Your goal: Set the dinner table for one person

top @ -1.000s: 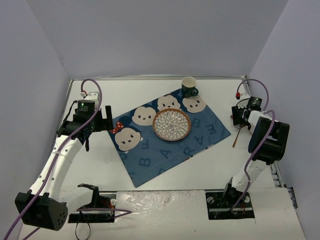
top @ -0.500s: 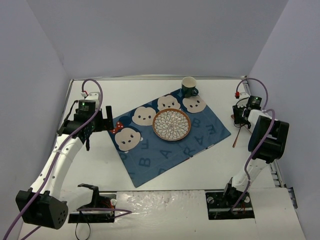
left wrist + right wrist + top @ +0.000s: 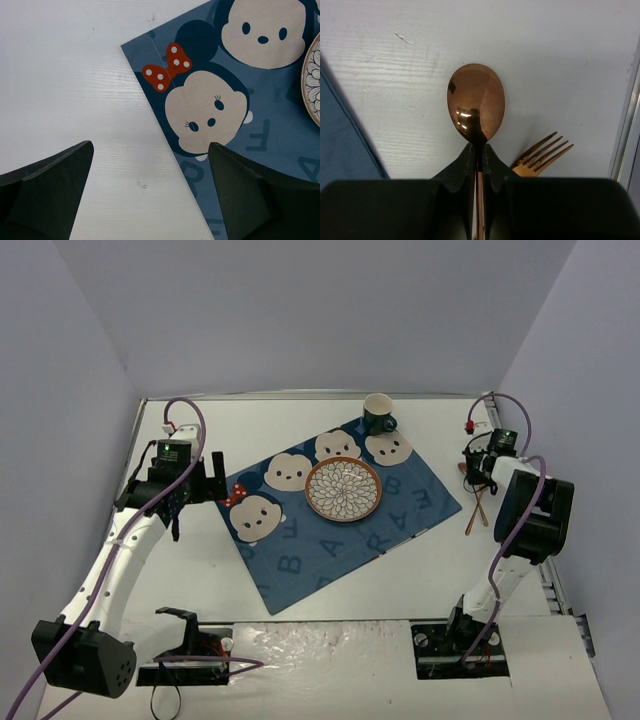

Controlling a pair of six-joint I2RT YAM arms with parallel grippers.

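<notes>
My right gripper (image 3: pixel 477 473) (image 3: pixel 479 147) is shut on the neck of a copper spoon (image 3: pixel 476 107) at the right side of the white dinner table (image 3: pixel 200 570). The spoon's bowl sticks out past the fingertips. A copper fork (image 3: pixel 542 152) lies on the table just right of the spoon, and their handles cross in the top view (image 3: pixel 477 505). My left gripper (image 3: pixel 215 480) (image 3: pixel 150 146) is open and empty over the left edge of the blue cartoon placemat (image 3: pixel 330 540) (image 3: pixel 260 145). A patterned plate (image 3: pixel 343 489) sits on the placemat.
A dark green cup (image 3: pixel 378 415) stands at the placemat's far corner. The plate's rim (image 3: pixel 312 85) shows at the right of the left wrist view. The table's metal edge rail (image 3: pixel 625 125) runs close to the right of the fork. Grey walls enclose the table.
My right gripper has shifted slightly toward the far edge with the spoon, whose handle now crosses the fork. The left arm has not moved.
</notes>
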